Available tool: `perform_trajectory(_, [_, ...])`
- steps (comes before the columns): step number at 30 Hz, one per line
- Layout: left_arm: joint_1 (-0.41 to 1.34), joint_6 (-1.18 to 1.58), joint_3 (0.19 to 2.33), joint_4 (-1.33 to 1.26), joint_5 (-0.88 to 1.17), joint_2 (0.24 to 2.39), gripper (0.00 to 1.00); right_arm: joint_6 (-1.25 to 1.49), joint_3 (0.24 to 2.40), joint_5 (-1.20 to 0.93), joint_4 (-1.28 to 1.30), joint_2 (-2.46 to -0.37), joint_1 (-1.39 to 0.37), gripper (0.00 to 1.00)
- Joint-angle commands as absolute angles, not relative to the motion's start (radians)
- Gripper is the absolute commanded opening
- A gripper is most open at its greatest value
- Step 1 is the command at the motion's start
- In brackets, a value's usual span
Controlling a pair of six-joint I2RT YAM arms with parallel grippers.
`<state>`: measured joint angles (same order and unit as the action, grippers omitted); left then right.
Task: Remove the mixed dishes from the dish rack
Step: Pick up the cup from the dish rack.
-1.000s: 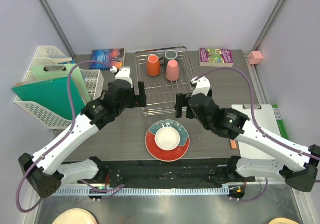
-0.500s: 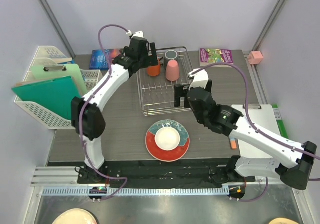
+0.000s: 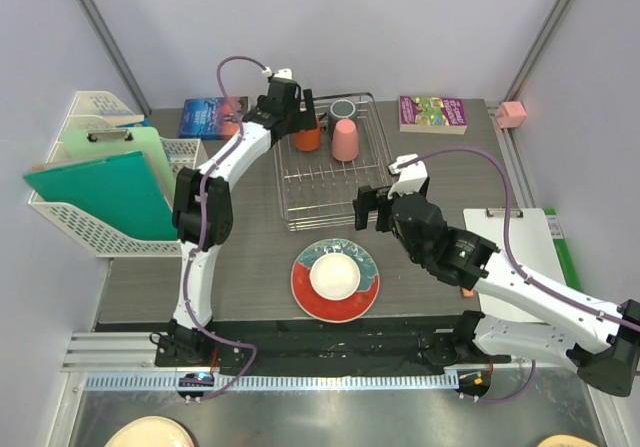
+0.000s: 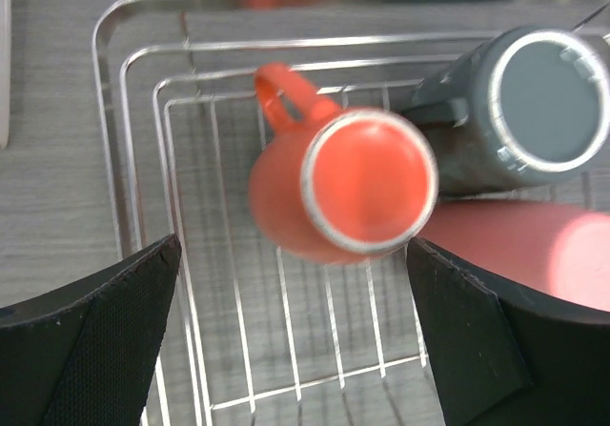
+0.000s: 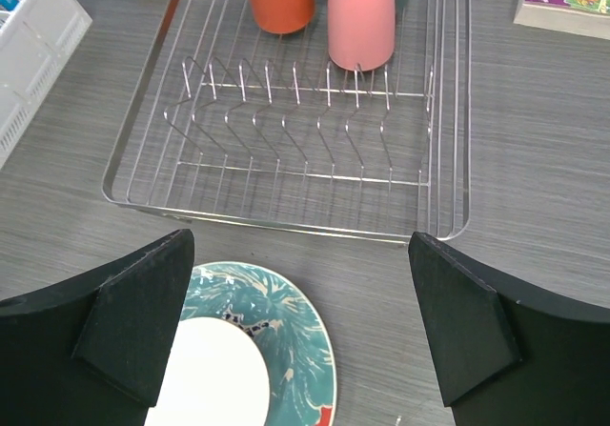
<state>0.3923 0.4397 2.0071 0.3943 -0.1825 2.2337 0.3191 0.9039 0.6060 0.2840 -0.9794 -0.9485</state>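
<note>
dish rack (image 3: 330, 225): silver wire, at the far middle of the dark table (image 3: 260, 257); near rows of prongs bare, three vessels along the far strip.
orange mug (image 4: 367, 183): in the rack's far left corner, upside down with its base up, handle turned toward the corner wires.
dark grey mug (image 4: 534, 102): upside down at the rack's far end, just beside the orange mug; contact between the two not discernible.
pink cup (image 3: 345, 140): upside down in the rack, right of the orange mug and on the near side of the dark grey mug, at the far row of prongs.
teal plate (image 3: 300, 285): flat on the table outside the rack, near its front edge, red-orange rim showing.
bowl (image 3: 334, 275): upright on the middle of the teal plate, white inside.
left gripper (image 3: 300, 119): reaching to the rack's far left corner, pointing down over the orange mug.
left fingers (image 4: 95, 340): spread wide, one to each side of the mug's upturned base in the wrist view; nothing clamped, no contact visible.
right gripper (image 5: 300, 254): high above the table by the rack's near right corner, between rack and teal plate, facing the rack.
right fingers (image 5: 467, 321): spread wide, nothing between them but the view of rack and plate.
left side: white lattice basket (image 3: 80, 217) holding a green folder (image 3: 100, 192).
far edge: blue book (image 3: 213, 117) left of the rack, purple book (image 3: 433, 112) right of it.
right side: clipboard (image 3: 520, 237) lying flat, well apart from the rack.
</note>
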Motion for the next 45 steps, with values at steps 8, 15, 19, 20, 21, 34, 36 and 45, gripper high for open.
perform_trajectory(8, [0.402,0.449,2.02,0.136,-0.156,2.255,1.0,0.327,0.856,0.569,0.164,-0.989,-0.945,1.0])
perform_trajectory(15, [0.411,0.445,2.154,0.187,-0.153,2.355,1.0,0.336,0.856,0.538,0.143,-1.009,-0.946,1.0])
perform_trajectory(19, [0.42,0.445,2.221,0.218,-0.143,2.408,1.0,0.334,0.856,0.546,0.138,-1.023,-0.946,1.0])
perform_trajectory(20, [0.422,0.445,2.23,0.224,-0.141,2.425,1.0,0.334,0.854,0.546,0.138,-1.023,-0.946,1.0])
perform_trajectory(21, [0.425,0.445,2.235,0.23,-0.141,2.431,1.0,0.333,0.853,0.549,0.138,-1.025,-0.946,1.0])
perform_trajectory(34, [0.426,0.431,2.142,0.241,-0.181,2.412,0.77,0.324,0.838,0.575,0.135,-1.012,-0.946,1.0])
perform_trajectory(36, [0.426,0.422,2.122,0.223,-0.187,2.399,0.63,0.325,0.839,0.578,0.135,-1.011,-0.946,1.0])
perform_trajectory(45, [0.426,0.385,2.074,0.21,-0.201,2.298,0.0,0.328,0.836,0.587,0.135,-0.994,-0.946,1.0])
